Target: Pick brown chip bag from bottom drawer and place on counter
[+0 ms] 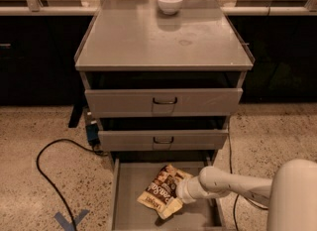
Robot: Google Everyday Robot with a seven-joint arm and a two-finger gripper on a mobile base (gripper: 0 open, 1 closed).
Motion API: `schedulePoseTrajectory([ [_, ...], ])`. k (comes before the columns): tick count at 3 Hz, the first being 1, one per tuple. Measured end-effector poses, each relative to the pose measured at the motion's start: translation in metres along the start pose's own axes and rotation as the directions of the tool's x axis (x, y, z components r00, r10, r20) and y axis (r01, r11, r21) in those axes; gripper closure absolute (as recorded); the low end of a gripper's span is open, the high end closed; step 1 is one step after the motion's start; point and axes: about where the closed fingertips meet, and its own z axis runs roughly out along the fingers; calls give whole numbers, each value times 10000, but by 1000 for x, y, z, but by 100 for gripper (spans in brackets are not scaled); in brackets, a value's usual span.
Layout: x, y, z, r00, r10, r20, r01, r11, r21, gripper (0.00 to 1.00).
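The brown chip bag [162,191] lies tilted in the bottom drawer [130,211], which is pulled open; its cream ends point up-right and down-left. My gripper [181,193] reaches in from the right on a white arm and hovers open over the bag's right part. The counter [148,41] is the grey cabinet top above, with a faint round stain.
A white bowl [170,2] stands at the back of the counter. Two upper drawer fronts [163,102] with small handles sit partly pulled out above the open drawer. A black cable [49,175] loops on the speckled floor at left, near blue tape [72,220].
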Motion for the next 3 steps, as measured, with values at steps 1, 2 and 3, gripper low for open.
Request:
schedulePoseTrajectory([
  [1,5,-40,46,9968,-692,400,716,9954,-634,0],
  [2,5,-40,46,9968,-692,400,717,9954,-629,0],
  [3,7,-57,46,9962,-864,71,865,9961,-153,0],
])
